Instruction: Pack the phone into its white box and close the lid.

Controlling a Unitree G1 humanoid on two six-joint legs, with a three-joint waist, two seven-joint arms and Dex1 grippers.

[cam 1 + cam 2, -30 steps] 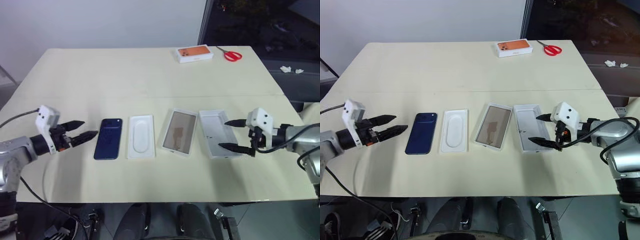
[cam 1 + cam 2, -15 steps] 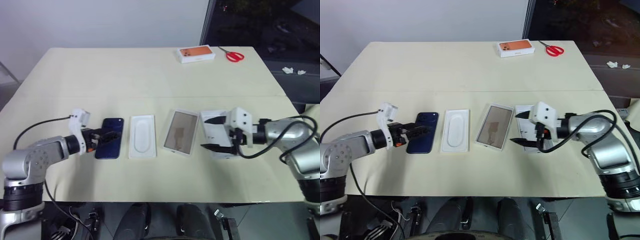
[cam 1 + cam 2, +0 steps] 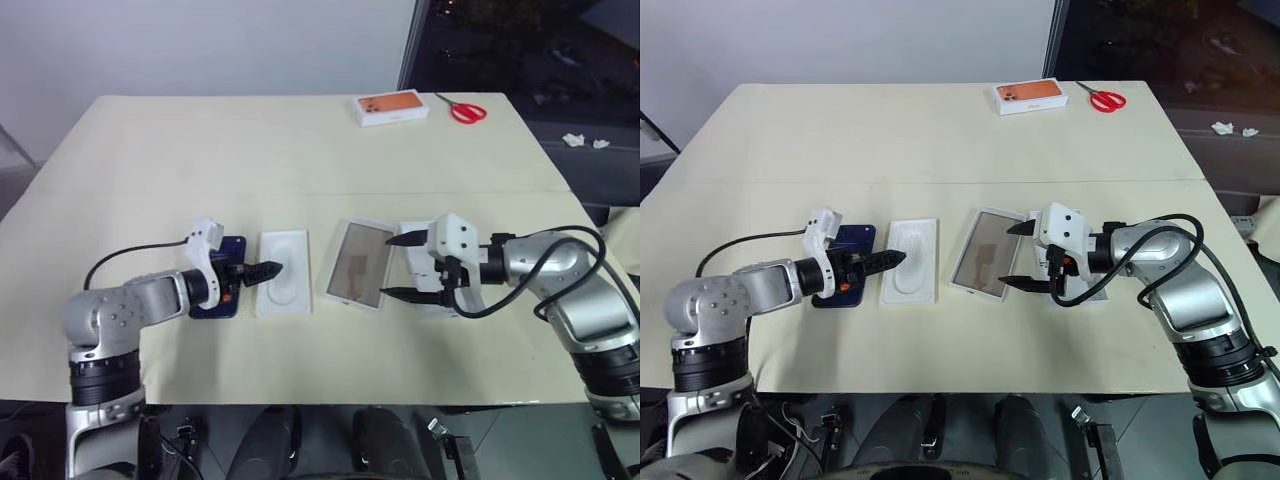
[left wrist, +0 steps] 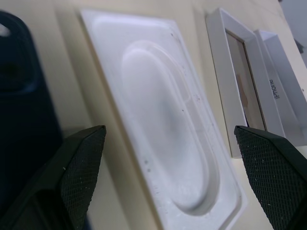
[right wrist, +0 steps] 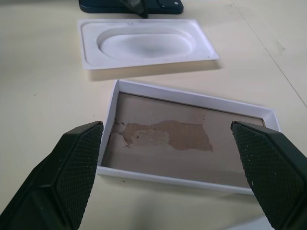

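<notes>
Grippers both open, we observe: left gripper over the phone, right gripper over the lid.

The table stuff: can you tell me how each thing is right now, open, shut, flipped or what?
phone: flat, back up, not packed.
white insert: flat, recess up.
lid: off, inner face up.
white box: open, nothing seen inside.
orange-picture box: shut.
scissors: flat, look shut.
left gripper: open, holding nothing.
right gripper: open, holding nothing.
</notes>
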